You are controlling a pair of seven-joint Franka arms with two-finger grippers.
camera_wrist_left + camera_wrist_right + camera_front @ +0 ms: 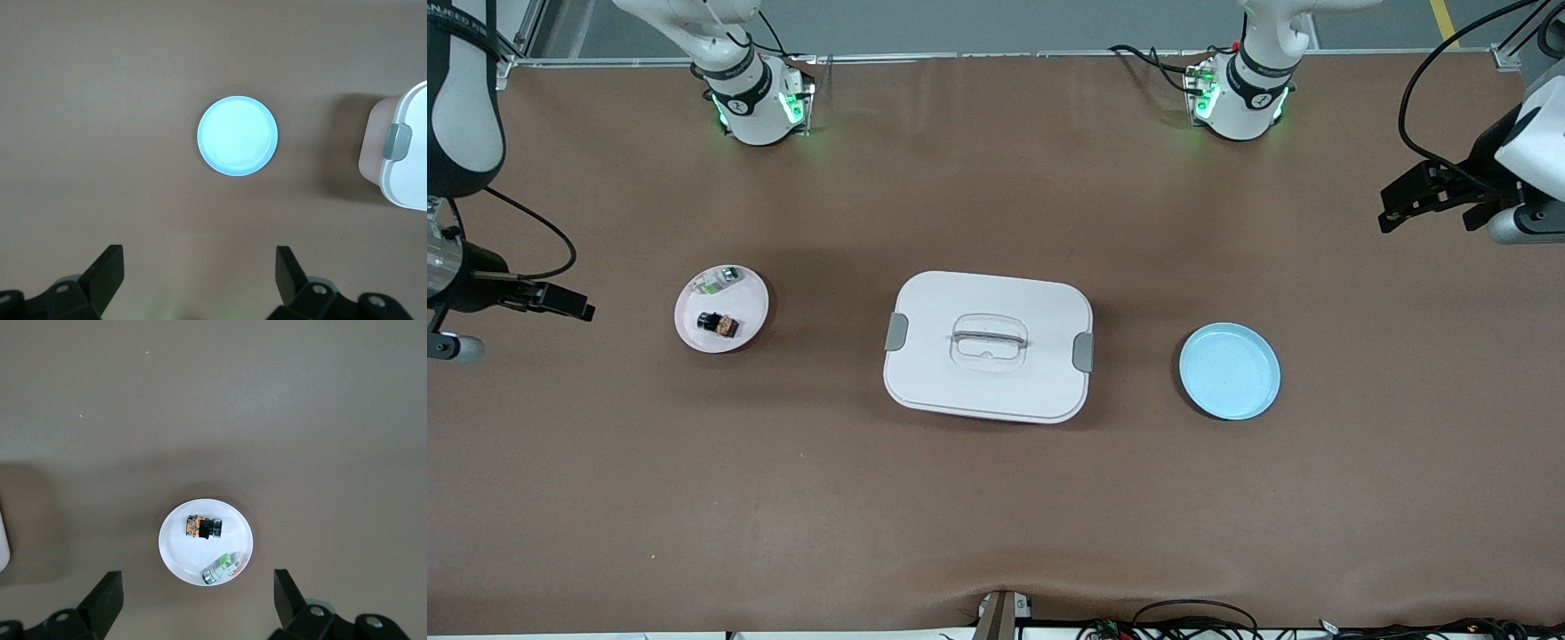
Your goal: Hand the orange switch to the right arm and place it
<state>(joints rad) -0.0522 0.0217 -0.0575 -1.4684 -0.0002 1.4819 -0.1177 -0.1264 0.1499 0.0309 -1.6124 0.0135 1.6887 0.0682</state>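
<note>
The orange switch, a tiny black box with an orange face, lies on a small white plate toward the right arm's end of the table. It also shows in the right wrist view, on that plate. A clear-and-green part lies on the same plate. My right gripper is open and empty, high over the table just outside the white plate; the right wrist view shows its fingers spread. My left gripper is open and empty, high over the left arm's end of the table.
A white lidded container with grey clips stands mid-table; its corner shows in the left wrist view. An empty light-blue plate lies between it and the left arm's end, also in the left wrist view.
</note>
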